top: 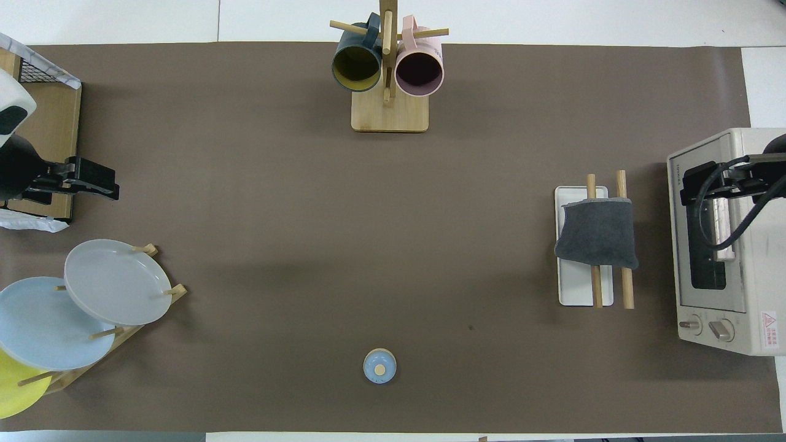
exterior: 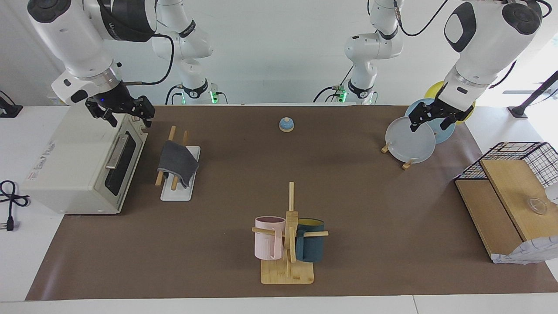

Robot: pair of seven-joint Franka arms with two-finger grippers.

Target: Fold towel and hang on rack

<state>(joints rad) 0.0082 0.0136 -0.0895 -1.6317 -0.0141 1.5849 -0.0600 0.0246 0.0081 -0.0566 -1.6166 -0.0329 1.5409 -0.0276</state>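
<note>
Two rods of the rack [exterior: 178,168] carry the towel [exterior: 176,161] in the left-centre of the facing view, grey face up, draped over both rods above the white base. You have the right gripper [exterior: 121,111] in the upper left of that frame, raised over the toaster oven [exterior: 83,163], its jaws spread apart and holding nothing; the towel sits lower and to the right of it, well apart. Your left gripper [exterior: 433,117] hangs in the upper right over the plate stand [exterior: 412,139], jaws likewise apart and empty, with the whole table width between it and the towel. A small bell [exterior: 286,124] sits at top centre and the mug tree [exterior: 288,237] at bottom centre.

From overhead, you see the towel [top: 599,233] at the right-centre, covering the middle of the rack [top: 586,288], both rod ends poking out above and below it. The right gripper [top: 712,181] shows at the right edge above the toaster oven [top: 731,307], just beside the rack. The left gripper [top: 86,184] is at the left edge, above the plates [top: 113,282].
</note>
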